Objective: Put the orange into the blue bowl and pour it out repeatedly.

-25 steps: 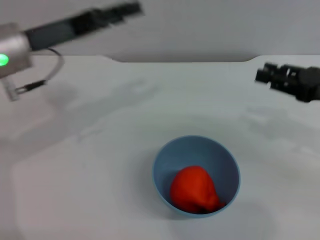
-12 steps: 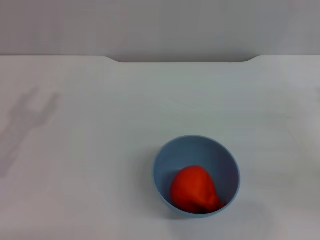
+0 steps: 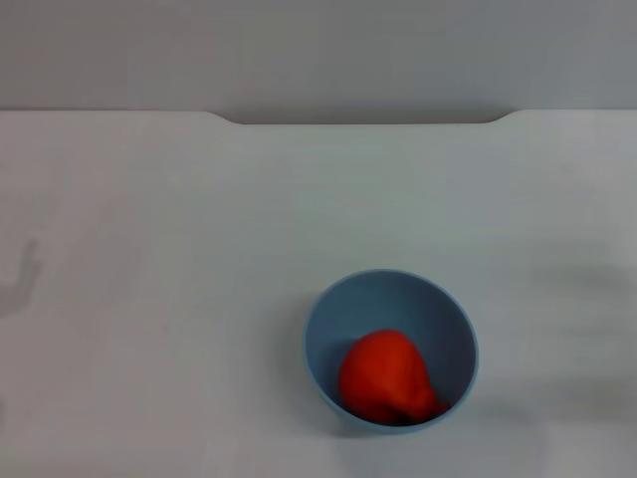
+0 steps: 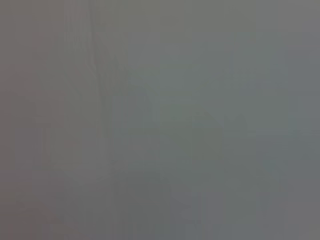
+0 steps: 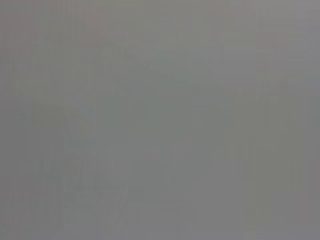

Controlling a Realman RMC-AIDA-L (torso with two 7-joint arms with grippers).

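Note:
The orange (image 3: 386,378) lies inside the blue bowl (image 3: 448,317), resting against the near side of its inner wall. The bowl stands upright on the white table (image 3: 199,249), right of centre and near the front edge in the head view. Neither gripper appears in the head view. Both wrist views show only a featureless grey field, with no fingers and no objects.
The table's far edge (image 3: 358,121) runs across the top of the head view, with a notch in its middle. A faint shadow (image 3: 22,274) falls on the table at the far left.
Both arms have left the head view: the left one from the upper left, the right one from the upper right. The shadow at the left has shrunk. Bowl and orange have not moved.

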